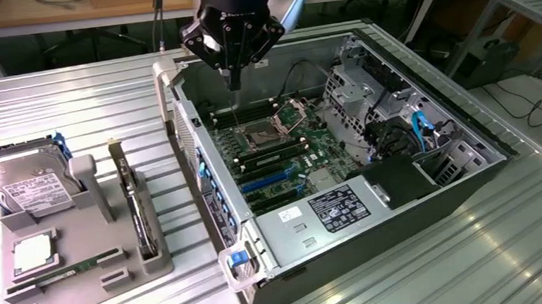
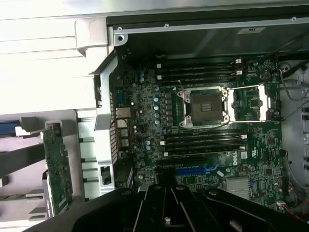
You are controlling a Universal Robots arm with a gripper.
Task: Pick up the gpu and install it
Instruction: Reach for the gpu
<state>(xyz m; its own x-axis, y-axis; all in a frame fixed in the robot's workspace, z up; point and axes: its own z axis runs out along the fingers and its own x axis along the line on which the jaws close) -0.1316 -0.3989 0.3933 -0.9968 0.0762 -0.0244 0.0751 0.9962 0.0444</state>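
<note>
My gripper (image 1: pixel 233 82) hangs over the open computer case (image 1: pixel 381 262), its fingers pressed together into one narrow tip with nothing between them. Straight below the tip lies the motherboard (image 2: pixel 145 111) – the empty processor socket (image 2: pixel 202 107) with its open metal frame, and rows of dark memory slots (image 2: pixel 198 72) on either side of it. The gpu (image 1: pixel 139 213) is not in the case: it stands on its long edge in a slot of the grey holder tray (image 1: pixel 78 238) on the metal table (image 1: pixel 61 108), outside the case wall and well apart from my gripper, toward the exterior view's left. In the wrist view the card's green board faces me, upright beside the case's rear wall. Farther from my gripper on the same tray I see a hard drive (image 1: pixel 30 186) propped at a tilt, and a narrow green memory stick (image 1: pixel 71 267) lying low near the tray's edge – neither touches the gpu.
</note>
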